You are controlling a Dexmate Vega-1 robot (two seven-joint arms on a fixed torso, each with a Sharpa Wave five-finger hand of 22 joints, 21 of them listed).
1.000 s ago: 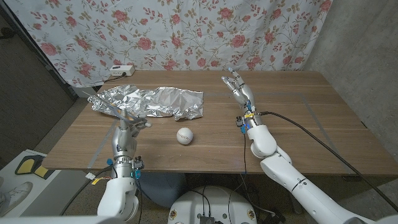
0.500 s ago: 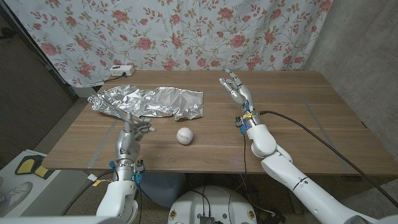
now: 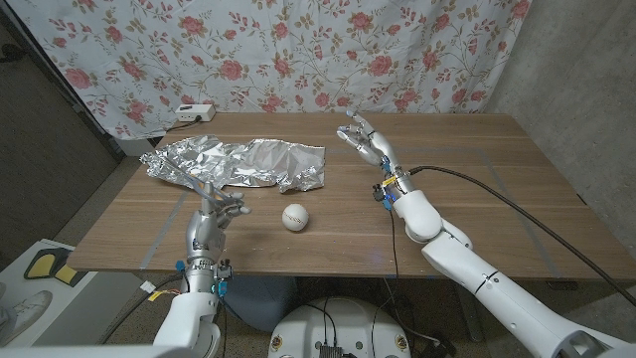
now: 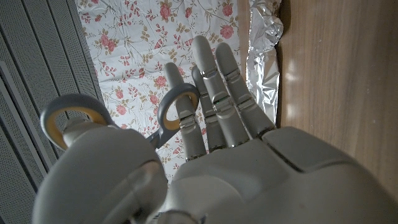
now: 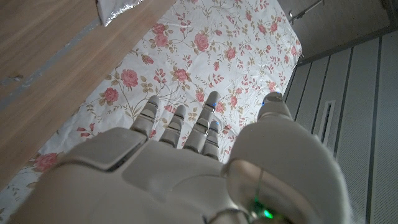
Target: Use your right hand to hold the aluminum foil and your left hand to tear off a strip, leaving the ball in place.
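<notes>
The right hand (image 3: 364, 139) hovers spread and empty, right of the foil (image 3: 238, 162) lying untorn across the far-left table (image 3: 477, 189). The left hand (image 3: 214, 197), fingers apart, holds scissors near it. The ball (image 3: 294, 217) sits nearer; holding and tearing remain.

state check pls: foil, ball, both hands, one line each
aluminum foil: crumpled sheet lying on the table, untorn, not held.
ball: resting on the table in front of the foil, untouched.
right hand: raised beside the foil's right end, fingers apart, holding nothing.
left hand: at the foil's front edge, fingers apart, not gripping it.
</notes>
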